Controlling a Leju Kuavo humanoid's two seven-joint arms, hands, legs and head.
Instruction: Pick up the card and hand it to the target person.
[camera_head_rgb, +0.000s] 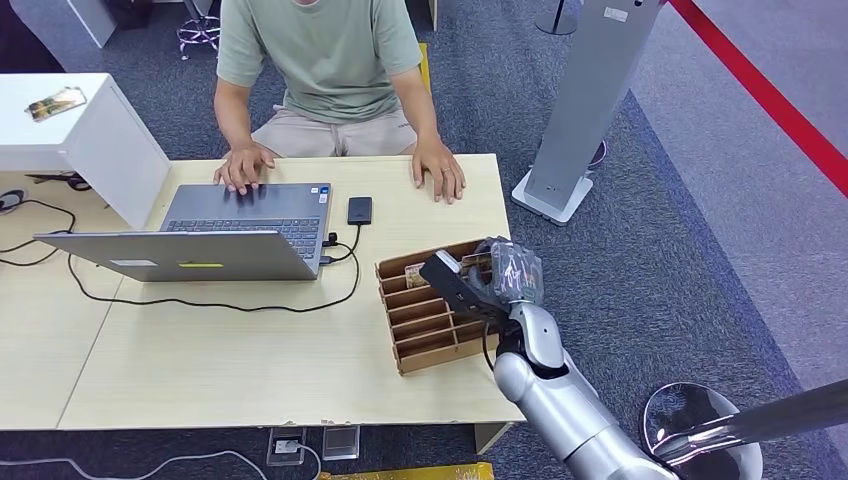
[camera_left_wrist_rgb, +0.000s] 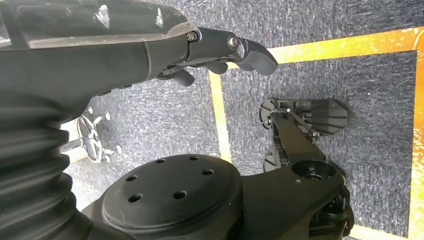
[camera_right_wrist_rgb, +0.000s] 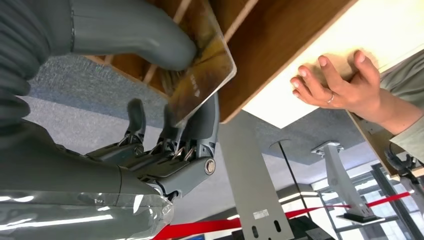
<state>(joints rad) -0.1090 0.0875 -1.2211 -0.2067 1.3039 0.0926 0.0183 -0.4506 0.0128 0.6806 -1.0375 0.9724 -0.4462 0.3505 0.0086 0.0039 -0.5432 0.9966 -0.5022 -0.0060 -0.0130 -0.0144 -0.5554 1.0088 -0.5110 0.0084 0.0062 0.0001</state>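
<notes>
- The right hand (camera_right_wrist_rgb: 165, 125) is pinching the card (camera_right_wrist_rgb: 202, 82) over the wooden slotted rack (camera_head_rgb: 425, 310); keep that pinch firm.
- The left hand (camera_left_wrist_rgb: 220, 55) is hanging with fingers open, gripping nothing.
- Carry the card toward the person's hand (camera_head_rgb: 440, 172).

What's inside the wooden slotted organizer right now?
In the wooden organizer, the front slots look empty; one card-like item sits in a rear slot. The right hand, pinching a card, covers the slots beneath it.

The person's (camera_head_rgb: 325, 60) head and shoulders are cut off by the head view's top edge. The right hand (camera_head_rgb: 480, 280) covers part of the wooden card rack (camera_head_rgb: 425, 325). The thumb (camera_right_wrist_rgb: 140, 37) hides part of the card (camera_right_wrist_rgb: 202, 75), whose print is too blurred to read.
</notes>
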